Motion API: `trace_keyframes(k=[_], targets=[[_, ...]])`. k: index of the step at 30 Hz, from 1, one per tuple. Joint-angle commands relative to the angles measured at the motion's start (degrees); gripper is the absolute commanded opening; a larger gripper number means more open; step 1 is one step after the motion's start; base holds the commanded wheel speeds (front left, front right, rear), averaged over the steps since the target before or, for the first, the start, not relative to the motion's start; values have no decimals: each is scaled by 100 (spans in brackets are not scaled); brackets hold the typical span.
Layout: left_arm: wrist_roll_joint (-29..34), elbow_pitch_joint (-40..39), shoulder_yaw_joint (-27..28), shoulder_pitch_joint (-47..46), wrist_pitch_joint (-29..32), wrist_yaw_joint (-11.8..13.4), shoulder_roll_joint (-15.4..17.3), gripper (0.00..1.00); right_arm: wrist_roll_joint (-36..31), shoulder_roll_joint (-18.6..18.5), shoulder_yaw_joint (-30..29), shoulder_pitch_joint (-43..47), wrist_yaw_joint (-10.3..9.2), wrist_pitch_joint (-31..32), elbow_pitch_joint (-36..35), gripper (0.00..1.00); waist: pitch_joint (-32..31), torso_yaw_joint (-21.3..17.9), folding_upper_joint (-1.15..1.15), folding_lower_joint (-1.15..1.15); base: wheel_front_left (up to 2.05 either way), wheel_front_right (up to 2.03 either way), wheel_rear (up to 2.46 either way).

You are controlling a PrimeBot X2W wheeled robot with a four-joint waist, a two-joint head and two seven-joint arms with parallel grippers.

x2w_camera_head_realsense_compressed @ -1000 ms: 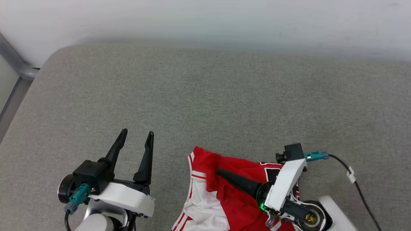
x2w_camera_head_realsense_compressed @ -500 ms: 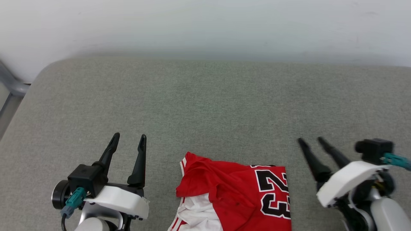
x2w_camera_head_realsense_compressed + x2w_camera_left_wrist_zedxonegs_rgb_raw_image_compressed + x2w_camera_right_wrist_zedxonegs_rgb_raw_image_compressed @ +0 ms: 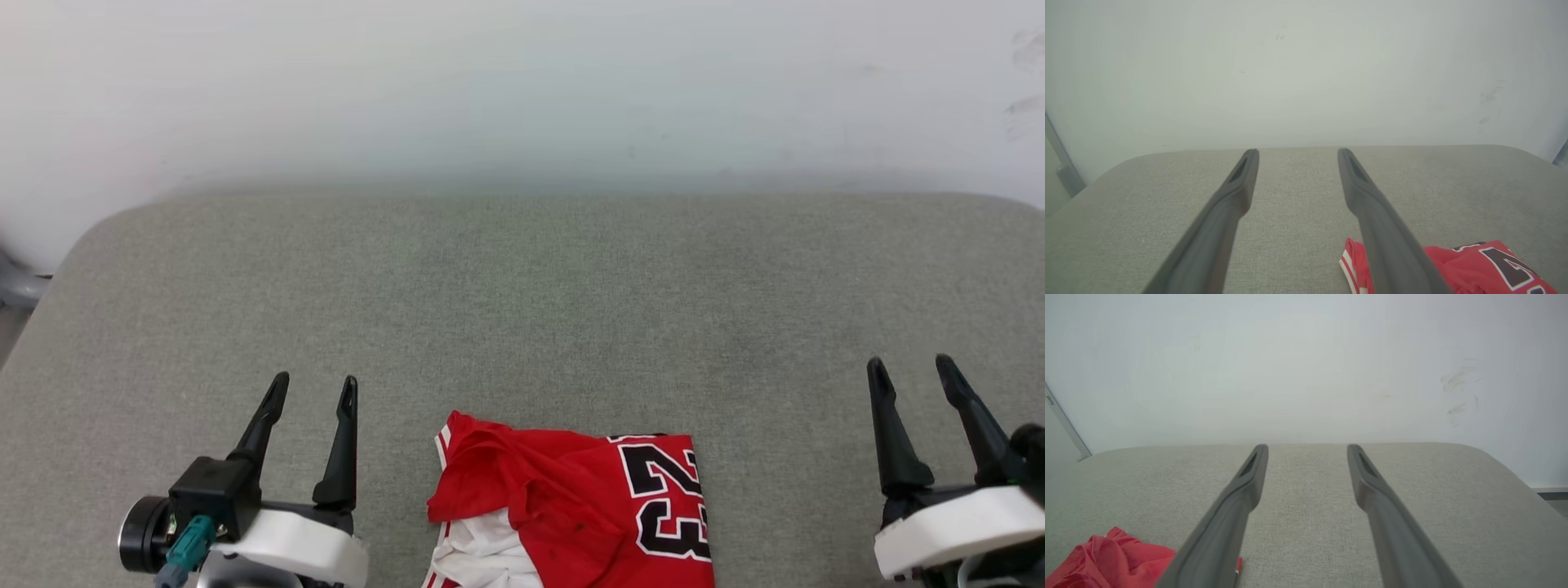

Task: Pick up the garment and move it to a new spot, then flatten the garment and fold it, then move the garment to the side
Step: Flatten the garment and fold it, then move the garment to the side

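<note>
The garment point(image 3: 571, 514), a red jersey with white sleeve cloth and a black white-outlined number, lies folded at the near edge of the grey cushion, running off the bottom of the head view. My left gripper point(image 3: 314, 385) hovers open to its left, nothing between its fingers. Well to the right, my right gripper point(image 3: 910, 366) is also open and empty. In the left wrist view the garment point(image 3: 1474, 265) lies at the lower right beside the open left gripper point(image 3: 1296, 152). The right wrist view has the garment point(image 3: 1110, 559) at the lower left, apart from the open right gripper point(image 3: 1306, 447).
The grey cushioned surface point(image 3: 522, 310) stretches back to a pale wall point(image 3: 522, 82). Its rounded corners show at the far left and far right. A grey metal frame point(image 3: 16, 286) stands off the left edge.
My right gripper lifted off the garment and swung far out to the right. The head camera tilted, so the whole scene shifted down in view. The left gripper kept its pose.
</note>
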Motion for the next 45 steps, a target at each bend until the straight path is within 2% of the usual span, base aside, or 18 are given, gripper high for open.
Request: trace_keyframes(k=[1,9,20,25,27,34,45], targets=[[77,-11,67,135,-37,-26,-47,100,-101,38,-21,155,-3,35,-115,100,-91,-32,0,0,0,0,0],[226,97,284,463,-37,-150,-258,100,-242,181,38,627,-3,347,-593,100,-207,-89,0,0,0,0,0],[325,243,501,434,-33,-366,-465,100,73,218,-141,637,-3,760,-571,100,-160,-44,0,0,0,0,0],[407,199,638,328,-33,-452,-585,100,674,-33,-252,711,-3,1630,-248,100,-3,93,0,0,0,0,0],[454,167,675,291,-33,-506,-651,100,968,-239,-270,707,-3,2097,-42,100,94,173,0,0,0,0,0],[649,166,770,63,-33,-741,-913,100,1909,-604,213,441,-3,3356,441,100,517,510,0,0,0,0,0],[879,343,985,-245,-33,-1167,-1245,100,2749,-528,952,-214,-5,3979,1492,100,911,983,0,0,0,0,0]])
